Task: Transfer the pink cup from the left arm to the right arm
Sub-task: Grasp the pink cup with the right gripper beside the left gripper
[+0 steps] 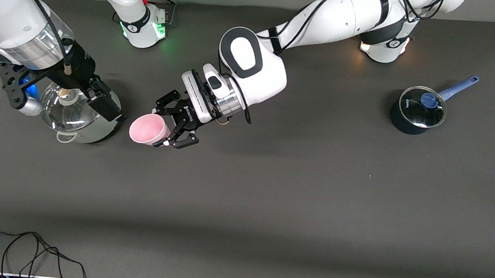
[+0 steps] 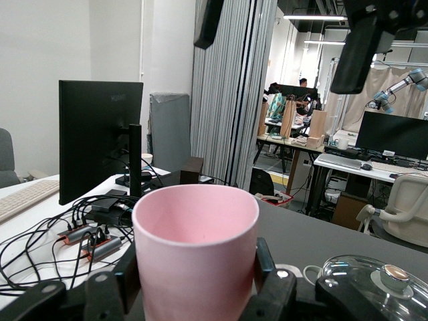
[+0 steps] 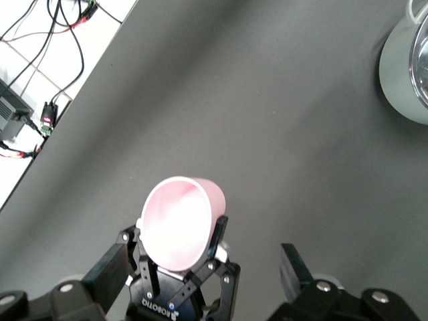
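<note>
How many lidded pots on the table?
2. A silver pot sits at the right arm's end, under the right hand; a dark blue-handled saucepan sits on the left arm's side of the table. None seem hidden.

Pink cup, upright, gripper-held aloft

Pink cup: plain pale pink inside and out, no pattern. Left gripper: black fingers; white and silver wrist. Right gripper: black. Table: uniform dark grey. Pot with glass lid: pale silver-white body, clear lid. Saucepan: dark navy, blue handle and knob. Cable: black.
</note>
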You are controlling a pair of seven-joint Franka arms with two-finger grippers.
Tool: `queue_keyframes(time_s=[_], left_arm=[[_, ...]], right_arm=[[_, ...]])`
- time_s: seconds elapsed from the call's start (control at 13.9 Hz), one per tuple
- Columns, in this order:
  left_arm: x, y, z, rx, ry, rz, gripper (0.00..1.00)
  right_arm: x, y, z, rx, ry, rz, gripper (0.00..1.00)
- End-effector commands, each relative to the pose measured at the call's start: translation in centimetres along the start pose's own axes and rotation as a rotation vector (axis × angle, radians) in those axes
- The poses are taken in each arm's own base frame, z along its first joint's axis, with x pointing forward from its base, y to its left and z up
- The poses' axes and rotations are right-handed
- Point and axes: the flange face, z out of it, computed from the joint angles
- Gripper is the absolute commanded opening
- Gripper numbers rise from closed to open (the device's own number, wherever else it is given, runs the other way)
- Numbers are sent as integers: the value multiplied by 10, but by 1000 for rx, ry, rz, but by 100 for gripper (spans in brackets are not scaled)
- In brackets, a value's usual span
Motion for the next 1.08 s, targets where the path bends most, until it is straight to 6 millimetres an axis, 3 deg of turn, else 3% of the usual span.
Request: queue_keyframes(time_s=[0.0, 0.43, 1.01], left_arm=[[10, 3, -2, 15, 9, -6, 0], [10, 3, -2, 15, 9, -6, 0], [12, 1, -3, 18, 13, -7, 0]], right_arm=[[-21, -6, 1, -24, -5, -7, 100], [-22, -3, 31, -88, -26, -2, 100], [-7, -2, 65, -134, -12, 5, 100]])
